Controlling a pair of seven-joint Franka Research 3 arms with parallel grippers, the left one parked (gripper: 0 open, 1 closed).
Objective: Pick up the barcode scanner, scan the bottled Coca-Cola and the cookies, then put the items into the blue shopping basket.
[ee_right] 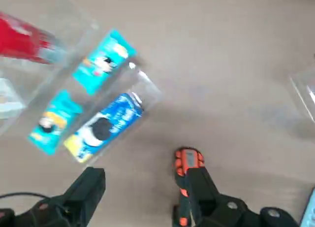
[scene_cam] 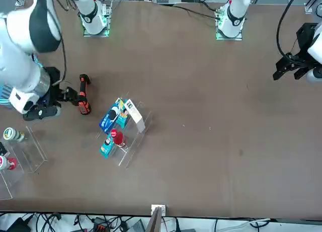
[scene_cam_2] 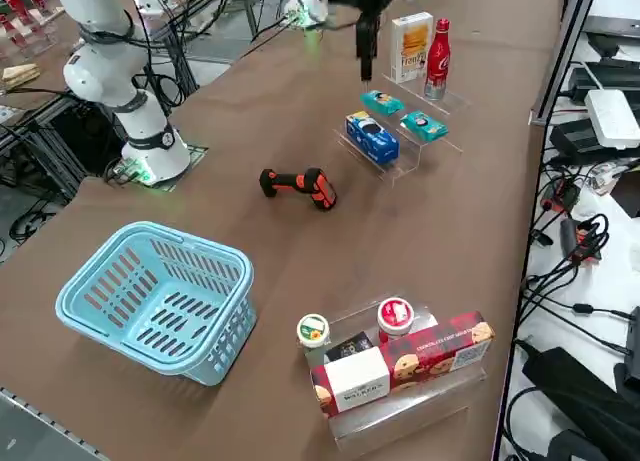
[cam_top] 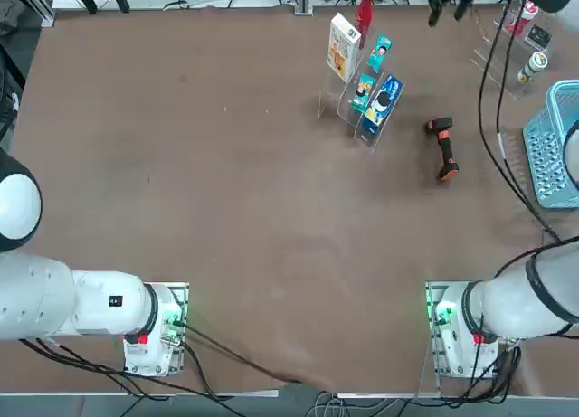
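The barcode scanner [cam_top: 442, 147] lies flat on the brown table [cam_top: 226, 209], between the clear tiered display stand [cam_top: 357, 109] and the blue shopping basket [cam_top: 554, 146]. It is pistol-shaped, with a black head and an orange-red shaft banded in black; in the right side view [scene_cam_2: 296, 185] its head points toward the stand's side.

The bottled Coca-Cola [scene_cam_2: 436, 60] stands upright on the stand's back tier, slim and red-labelled with a red cap, just beside the cookies [scene_cam_2: 410, 46], a white box with yellow-orange print that also stands on end. Lower tiers carry two teal packets [scene_cam_2: 382, 103] and a blue packet [scene_cam_2: 371, 137].

The right gripper [ee_right: 142, 192] hangs above the table near the scanner, its fingers [ee_right: 87, 190] spread apart with nothing between them. The wrist view alone shows this gap, with the scanner's orange end [ee_right: 187, 160] partly hidden behind one finger. In the front view the gripper [scene_cam: 70, 96] sits just beside the scanner [scene_cam: 83, 94].

Only the right side view shows the basket [scene_cam_2: 155, 299] whole, light blue with slotted walls, and a second clear stand [scene_cam_2: 400, 371] near it holding a red biscuit box and small tubs; the top view cuts the basket at its edge.
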